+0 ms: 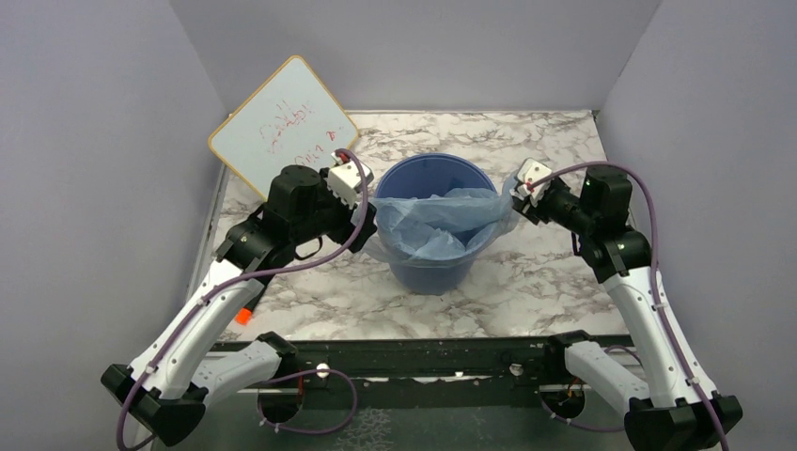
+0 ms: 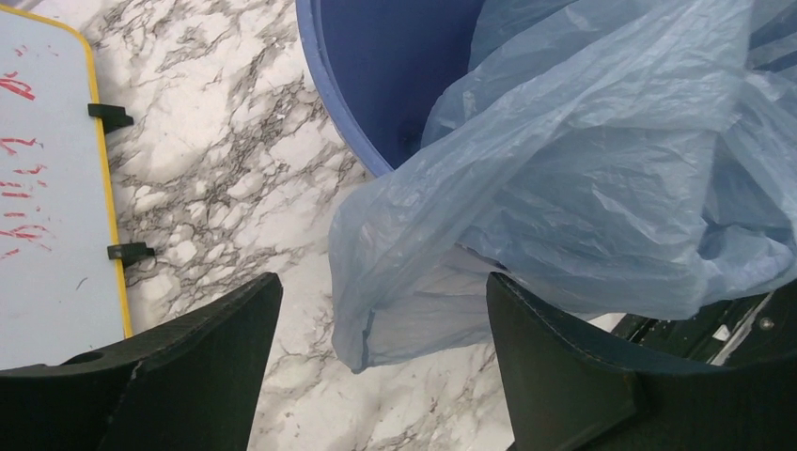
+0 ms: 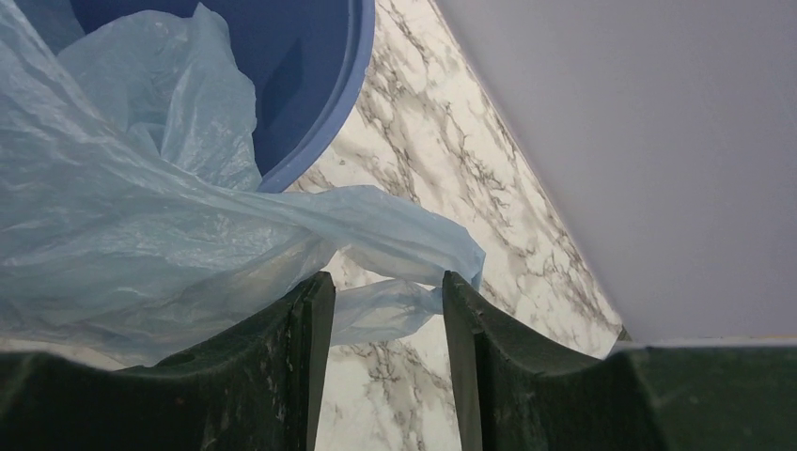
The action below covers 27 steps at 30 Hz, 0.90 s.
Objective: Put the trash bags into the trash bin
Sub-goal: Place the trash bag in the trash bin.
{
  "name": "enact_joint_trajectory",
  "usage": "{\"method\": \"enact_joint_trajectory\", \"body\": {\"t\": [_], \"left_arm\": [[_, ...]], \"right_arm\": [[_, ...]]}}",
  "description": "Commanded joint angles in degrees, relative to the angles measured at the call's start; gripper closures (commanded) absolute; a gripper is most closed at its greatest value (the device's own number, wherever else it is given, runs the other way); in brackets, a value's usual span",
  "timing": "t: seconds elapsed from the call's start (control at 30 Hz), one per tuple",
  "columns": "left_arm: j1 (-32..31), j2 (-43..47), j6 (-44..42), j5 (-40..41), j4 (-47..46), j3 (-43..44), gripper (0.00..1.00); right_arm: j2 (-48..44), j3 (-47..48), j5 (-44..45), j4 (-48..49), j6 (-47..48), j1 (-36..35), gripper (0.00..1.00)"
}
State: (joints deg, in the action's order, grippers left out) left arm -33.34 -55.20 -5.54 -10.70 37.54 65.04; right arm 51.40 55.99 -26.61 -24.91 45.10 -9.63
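Note:
The trash bin (image 1: 434, 271) is a round blue bucket standing mid-table. The trash bag (image 1: 437, 221), thin light-blue film, lies crumpled inside it and spills over the rim on both sides. My left gripper (image 1: 367, 225) is at the bin's left rim. In the left wrist view this gripper (image 2: 381, 329) is wide open, with a loose corner of the bag (image 2: 583, 169) hanging between the fingers, unpinched, beside the bin (image 2: 376, 66). My right gripper (image 1: 515, 195) is at the right rim. Its jaws (image 3: 387, 324) stand apart, a fold of the bag (image 3: 122, 235) stretching across the fingertips outside the bin (image 3: 315, 66).
A white board (image 1: 282, 122) with red writing and a yellow edge leans at the back left, close to the left arm, and shows in the left wrist view as the board (image 2: 47, 188). Grey walls enclose the marble table (image 1: 554, 282). A small orange piece (image 1: 244, 317) lies at the front left.

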Motion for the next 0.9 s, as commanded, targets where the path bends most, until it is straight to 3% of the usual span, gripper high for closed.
{"method": "enact_joint_trajectory", "body": {"t": [0.0, 0.13, 0.3, 0.5, 0.73, 0.87], "left_arm": [[0.19, -2.79, -1.71, -0.7, 1.61, 3.07, 0.26], [0.21, -2.41, -1.01, 1.16, 1.8, 4.05, 0.47], [0.21, -1.74, -0.99, 0.98, 1.18, 3.46, 0.57], [0.22, -3.71, -1.04, -3.06, 0.88, 3.7, 0.77], [0.21, -6.35, -0.4, -5.3, 1.35, 4.28, 0.84], [0.25, -5.51, -0.63, -3.73, 1.25, 3.71, 0.93]], "right_arm": [[1.57, 2.2, -0.39, -0.85, 5.25, 0.29, 0.5], [1.36, 2.35, 6.34, -0.21, 6.29, 0.27, 0.49], [2.56, 3.64, 8.56, -1.56, 11.28, 0.28, 0.51], [8.98, 10.45, -1.53, -7.12, 13.11, 0.29, 0.58], [16.47, 19.06, -9.84, -23.96, 16.15, 0.31, 0.62], [15.6, 17.73, -9.53, -22.93, 15.48, 0.31, 0.7]]}}
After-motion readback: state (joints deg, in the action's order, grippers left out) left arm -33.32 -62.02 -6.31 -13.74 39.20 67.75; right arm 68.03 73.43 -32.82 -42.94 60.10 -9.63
